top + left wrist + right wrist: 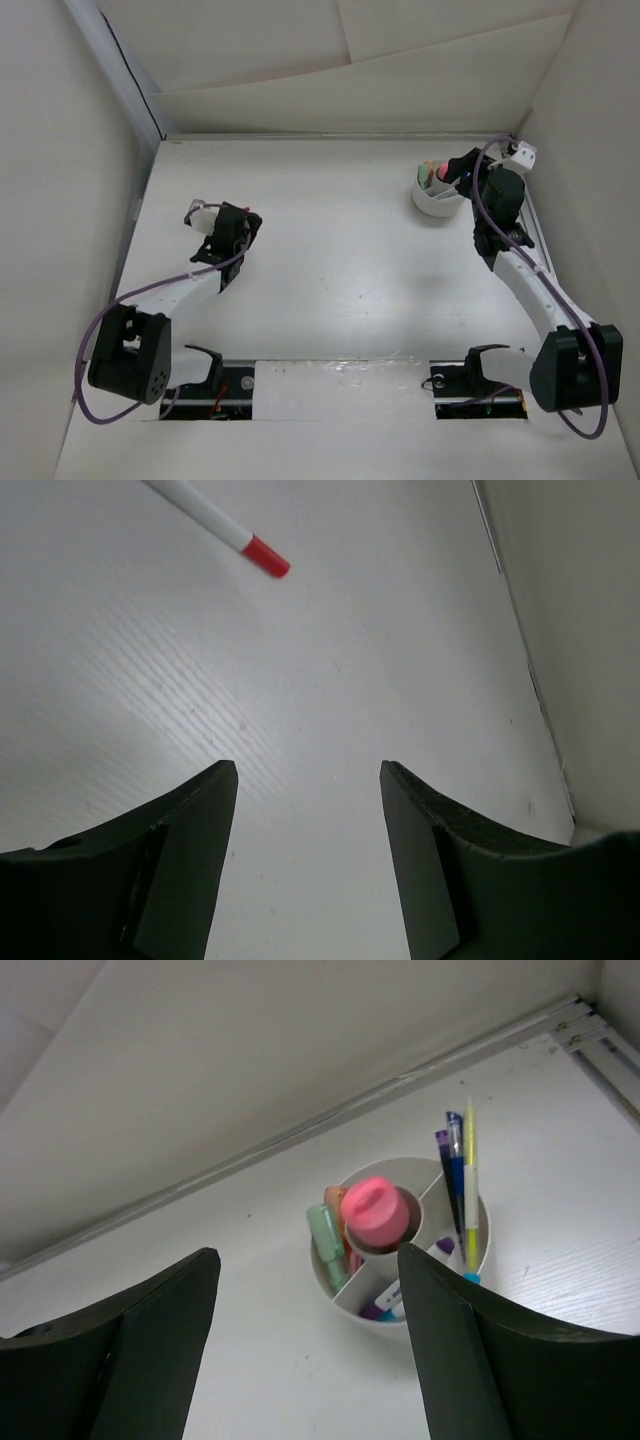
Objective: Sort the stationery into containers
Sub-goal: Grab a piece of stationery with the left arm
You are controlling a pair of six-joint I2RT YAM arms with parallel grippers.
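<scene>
— White tabletop (340, 290), white walls (60, 200). Where is the loose pen (205, 518)?
— Thin, white, red-tipped, it lies ahead-left of the left gripper (308, 780), jaws apart and empty. Probably light, stiff, rolls easily; pinch mid-barrel.
— And the cup (340, 1302)?
— Divided, white, with markers (328, 1240) and a pink-capped item (375, 1210) inside, it sits just ahead of the right gripper (308, 1260), likewise spread, holding nothing.

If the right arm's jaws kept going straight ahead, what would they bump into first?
Probably the back wall, passing above the white cup; depth is hard to judge.
</scene>
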